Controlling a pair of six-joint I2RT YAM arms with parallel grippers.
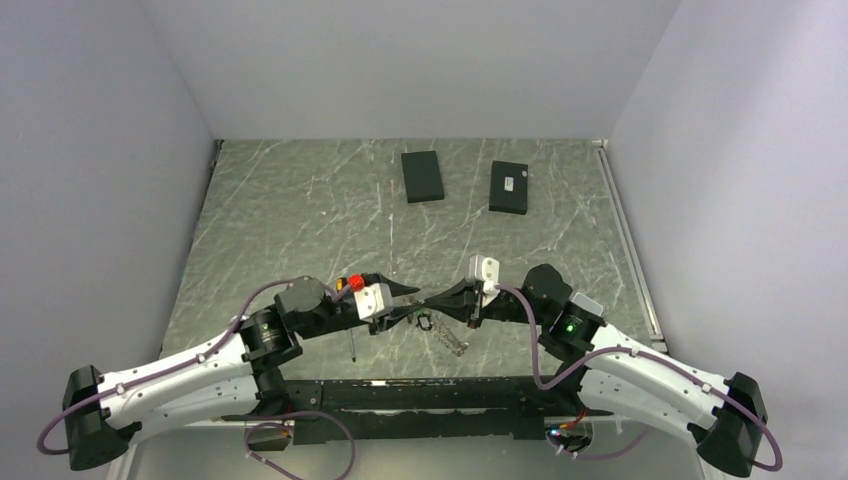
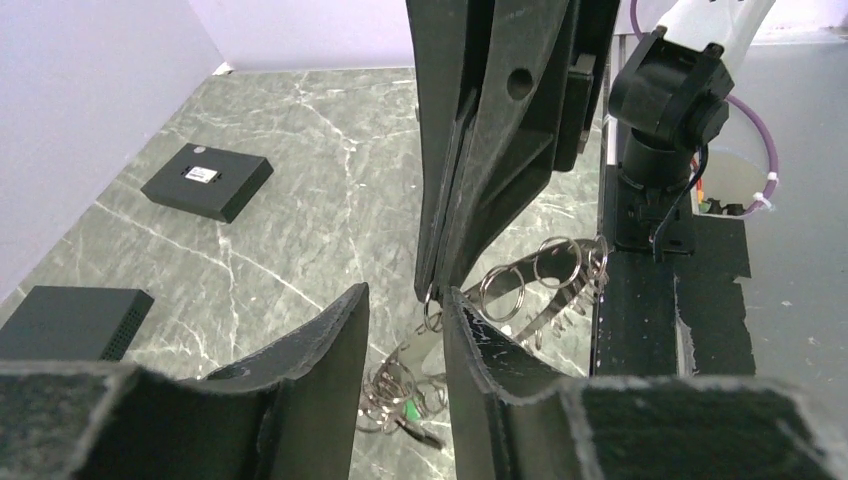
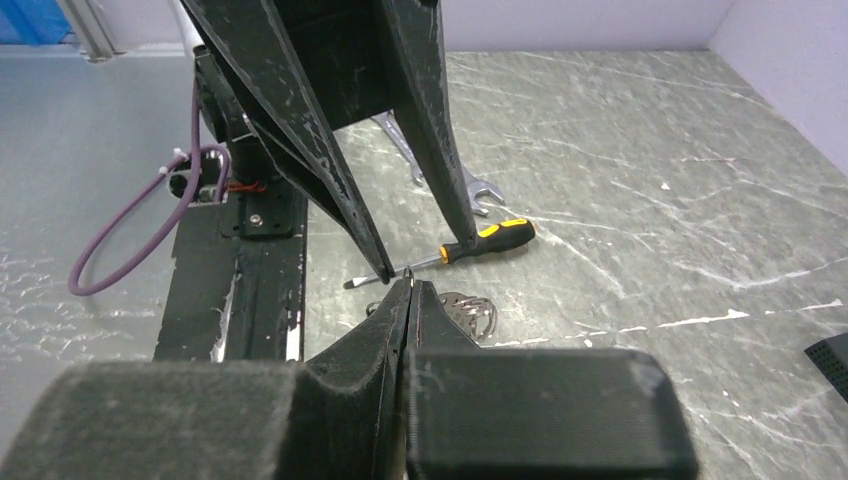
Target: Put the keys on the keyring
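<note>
**Top external view.** You are looking at both arms reaching inward over the marbled table (image 1: 300,200), with their tips meeting near its front edge.
- The left gripper (image 1: 414,301) is pointing right and the right gripper (image 1: 438,300) is pointing left. How their jaws stand is too small to read from up here.
- The keyring (image 1: 441,330) is hanging in the air from the right gripper's tips, with a short run of silver links trailing off to its right.
- Two black boxes (image 1: 422,175) are sitting well apart from the arms, toward the far wall.
- The keys are too small to pick out.

**Left wrist view.**
- The left gripper (image 2: 405,295) is standing with a moderate gap between its jaws and is gripping nothing.
- The right gripper (image 2: 435,288) is coming down from above with its jaws pressed together. Its tips are sitting just above that gap and are pinching one small silver ring.
- The keyring (image 2: 400,385) is hanging and pooling below that ring. Its green tag (image 2: 410,412) is showing low in the gap, and a row of linked rings is fanning out to the right.

**Right wrist view.**
- The right gripper (image 3: 408,285) is showing its fingers closed flat against each other.
- The left gripper (image 3: 427,253) is straddling those tips with its jaws spread.
- A few silver loops of the keyring (image 3: 470,315) are peeking out just right of the closed tips.
- A black-and-yellow screwdriver (image 3: 497,237) is lying just beyond the tips.
- A silver wrench (image 3: 445,180) is lying farther back.
</note>
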